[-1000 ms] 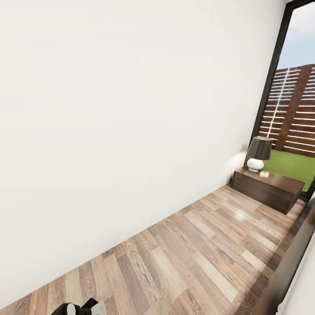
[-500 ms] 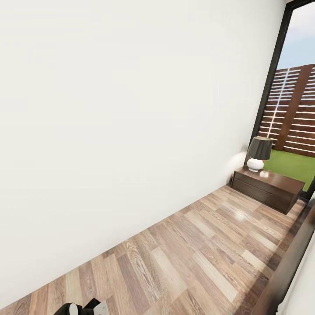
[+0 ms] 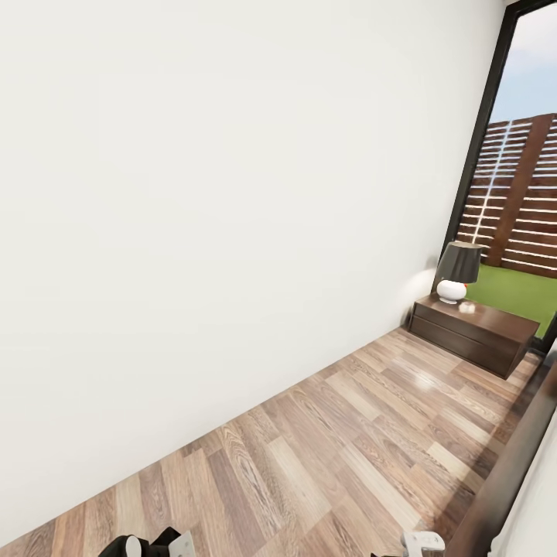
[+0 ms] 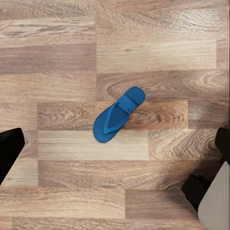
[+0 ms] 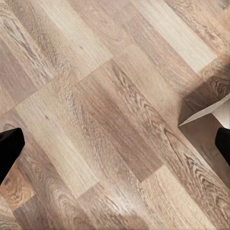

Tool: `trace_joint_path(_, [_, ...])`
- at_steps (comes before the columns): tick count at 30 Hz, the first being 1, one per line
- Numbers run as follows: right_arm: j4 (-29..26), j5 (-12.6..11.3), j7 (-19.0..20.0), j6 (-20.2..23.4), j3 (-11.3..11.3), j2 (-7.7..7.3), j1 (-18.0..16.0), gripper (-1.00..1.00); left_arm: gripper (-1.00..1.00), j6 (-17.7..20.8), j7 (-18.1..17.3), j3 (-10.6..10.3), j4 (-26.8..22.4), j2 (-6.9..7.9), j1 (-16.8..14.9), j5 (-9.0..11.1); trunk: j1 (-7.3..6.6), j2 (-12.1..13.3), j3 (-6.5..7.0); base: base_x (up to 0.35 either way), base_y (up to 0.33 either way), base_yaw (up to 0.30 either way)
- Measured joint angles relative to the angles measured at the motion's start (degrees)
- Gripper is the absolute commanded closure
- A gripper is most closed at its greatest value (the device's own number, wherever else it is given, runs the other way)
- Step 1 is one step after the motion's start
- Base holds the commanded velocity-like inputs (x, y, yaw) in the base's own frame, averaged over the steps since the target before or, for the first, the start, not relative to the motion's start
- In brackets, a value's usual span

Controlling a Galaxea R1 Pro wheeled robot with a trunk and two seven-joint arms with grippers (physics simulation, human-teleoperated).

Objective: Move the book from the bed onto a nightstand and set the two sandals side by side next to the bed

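One bright blue sandal [image 4: 119,116] lies flat on the wood-plank floor [image 4: 57,62], seen straight down in the left wrist view. My left gripper [image 4: 115,146] hangs well above it, open, its dark fingertips [image 4: 9,149] wide apart with nothing between them. My right gripper [image 5: 115,146] is open too, over bare planks [image 5: 96,96]. The bed's dark wood base [image 3: 503,480] runs along the head view's lower right. The book is out of view.
A white wall [image 3: 232,193] runs along the left. At the far end, a long low dark nightstand [image 3: 473,333] carrying a lamp [image 3: 456,271] stands before a tall dark-framed window [image 3: 518,193]. Open floor [image 3: 348,449] lies between wall and bed.
A pale part of my right arm has come into the head view's bottom edge. The left arm's tip has shifted slightly right. The room has not moved.
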Motion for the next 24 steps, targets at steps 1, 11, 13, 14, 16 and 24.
trace_joint_path(1, [-0.01,0.00,0.00,0.00,0.00,0.00,0.00,-1.00,-1.00,0.01,-0.01,0.00,-0.03,-0.07,0.00,-0.01,0.00,0.00,0.00,0.000,0.000,0.000])
trace_joint_path(11, [0.02,0.00,-0.03,0.02,0.05,0.08,0.00,-1.00,-1.00,1.39,0.00,0.00,-0.35,-0.58,0.00,-0.05,0.44,-0.80,-0.36,0.000,0.000,0.000])
trace_joint_path(13, [0.02,0.00,-0.04,0.02,0.06,0.09,0.00,-1.00,-1.00,3.42,0.03,0.00,-0.51,-0.59,0.00,0.00,0.44,-0.80,-0.36,0.000,0.000,0.000])
trace_joint_path(14, [0.02,0.00,-0.05,0.02,0.05,0.09,0.00,-1.00,-1.00,3.82,0.04,0.00,-0.65,-0.60,0.00,0.02,0.44,-0.80,-0.36,0.000,0.000,0.000])
trace_joint_path(16, [0.00,0.00,-0.03,0.02,0.02,0.07,0.00,-1.00,-1.00,4.81,-0.01,0.01,-1.50,-0.60,0.00,0.04,0.44,-0.80,-0.36,0.000,0.000,0.000])
trace_joint_path(24, [-0.13,0.00,-0.07,-0.06,-0.14,0.00,0.00,-1.00,-1.00,5.57,-0.04,0.01,-2.50,-0.60,0.00,-0.01,1.75,-3.19,-1.43,0.000,0.000,0.000])
